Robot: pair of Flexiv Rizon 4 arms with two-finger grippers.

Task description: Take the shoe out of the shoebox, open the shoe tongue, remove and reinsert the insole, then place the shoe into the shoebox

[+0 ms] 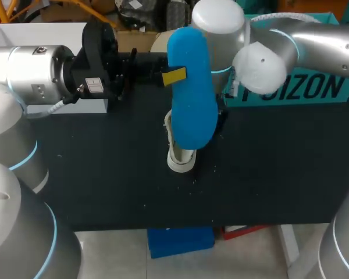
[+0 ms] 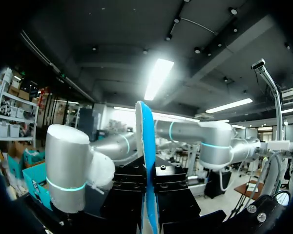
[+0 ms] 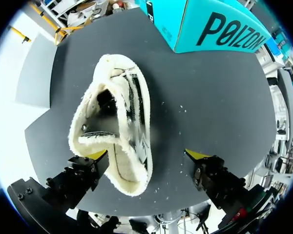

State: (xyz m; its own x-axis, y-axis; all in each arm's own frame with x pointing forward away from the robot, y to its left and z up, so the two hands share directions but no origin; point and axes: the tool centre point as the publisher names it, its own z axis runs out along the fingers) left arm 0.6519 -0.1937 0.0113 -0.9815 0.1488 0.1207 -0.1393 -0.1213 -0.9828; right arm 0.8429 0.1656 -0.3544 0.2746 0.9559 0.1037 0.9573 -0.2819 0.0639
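A blue insole (image 1: 191,93) hangs upright over the middle of the table, my left gripper (image 1: 173,76) shut on its edge. In the left wrist view the insole (image 2: 146,146) shows edge-on between that gripper's (image 2: 147,195) black fingers. Beneath it lies the shoe (image 1: 180,158), pale with a fleecy cream lining. My right gripper (image 3: 146,156) hovers open just above the shoe (image 3: 115,122), one yellow fingertip (image 3: 95,156) beside the fleece rim and the other clear of it. In the head view the insole hides most of that gripper. The teal shoebox (image 1: 296,87) stands at the back right.
The black table (image 1: 104,174) has small white fluff specks around the shoe. A white box (image 1: 43,32) stands at the back left behind my left arm. The teal shoebox (image 3: 210,24) lies ahead of my right gripper, past the shoe.
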